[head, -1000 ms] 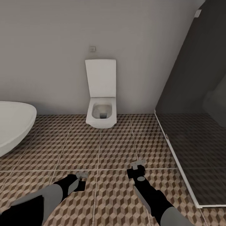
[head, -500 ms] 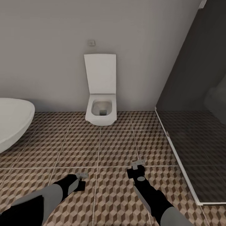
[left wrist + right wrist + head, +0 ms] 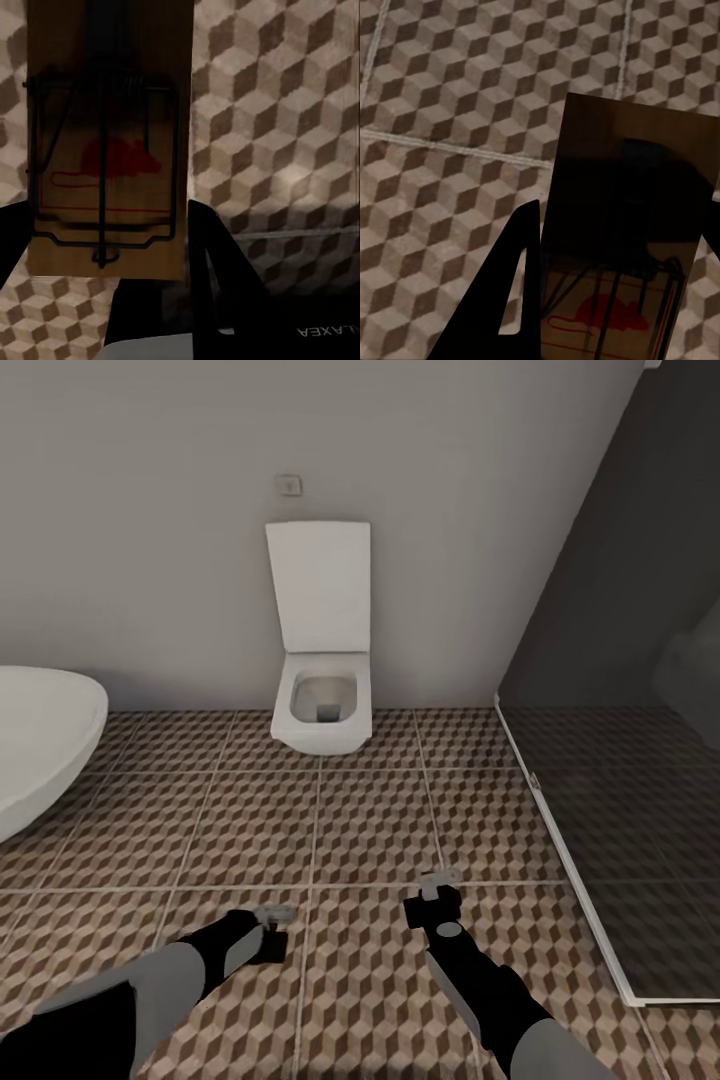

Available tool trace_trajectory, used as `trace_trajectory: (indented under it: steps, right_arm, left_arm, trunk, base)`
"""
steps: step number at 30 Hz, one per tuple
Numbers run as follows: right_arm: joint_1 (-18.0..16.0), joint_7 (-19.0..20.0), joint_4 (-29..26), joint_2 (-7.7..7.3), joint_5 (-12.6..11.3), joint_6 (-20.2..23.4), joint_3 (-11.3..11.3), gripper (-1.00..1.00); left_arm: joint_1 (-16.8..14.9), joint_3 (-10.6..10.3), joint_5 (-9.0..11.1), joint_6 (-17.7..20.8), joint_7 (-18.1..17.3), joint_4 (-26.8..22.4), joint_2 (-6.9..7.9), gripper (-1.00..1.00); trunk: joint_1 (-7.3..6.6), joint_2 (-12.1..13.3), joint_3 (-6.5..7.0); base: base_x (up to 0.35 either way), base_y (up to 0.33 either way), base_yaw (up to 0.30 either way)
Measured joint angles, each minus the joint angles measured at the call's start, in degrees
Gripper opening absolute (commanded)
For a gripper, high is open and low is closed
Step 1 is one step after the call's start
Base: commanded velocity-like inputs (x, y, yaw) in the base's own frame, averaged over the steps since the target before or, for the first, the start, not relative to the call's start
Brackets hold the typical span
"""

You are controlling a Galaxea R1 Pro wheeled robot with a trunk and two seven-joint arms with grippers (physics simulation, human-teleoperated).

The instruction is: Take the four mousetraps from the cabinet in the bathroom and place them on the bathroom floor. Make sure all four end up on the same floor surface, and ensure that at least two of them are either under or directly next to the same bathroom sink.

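Each gripper carries a mousetrap over the bathroom floor [image 3: 370,830] of cube-pattern tiles. In the left wrist view a brown wooden mousetrap [image 3: 109,142] with dark wire and a red mark sits between the black fingers [image 3: 217,270]. In the right wrist view a second mousetrap [image 3: 622,255] is held the same way, mostly in shadow. From the head, my left gripper [image 3: 270,925] and right gripper [image 3: 436,890] hover low at the front, each with a small trap at its tip. The cabinet and the sink are out of view.
A white toilet [image 3: 322,705] with raised lid stands against the grey back wall. A white oval bathtub [image 3: 35,745] juts in at the left. A dark glass shower partition [image 3: 610,790] with a white base rail closes off the right side.
The whole head view has shifted: the toilet and wall sit higher and a little larger, so the camera moved. Both grippers keep their traps; the left one has edged slightly right.
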Motion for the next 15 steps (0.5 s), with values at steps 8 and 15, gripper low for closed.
trace_trajectory:
  steps: [8, 15]
  right_arm:
    - [0.00, 0.04, -0.05, 0.13, -0.02, 0.08, 0.04, -1.00]
    - [0.00, 0.19, -0.08, 0.35, 0.03, -0.02, 0.09, -1.00]
  left_arm:
    - [-5.39, -0.02, -0.05, 7.23, 0.05, -2.34, 0.49, -1.00]
    - [-8.86, 0.03, -0.05, 10.16, 0.20, -4.37, 0.53, -1.00]
  trunk:
    - [0.00, 0.00, -0.07]
    - [0.00, 0.00, -0.08]
  base:
    - [0.000, 0.000, 0.000]
    - [0.000, 0.000, 0.000]
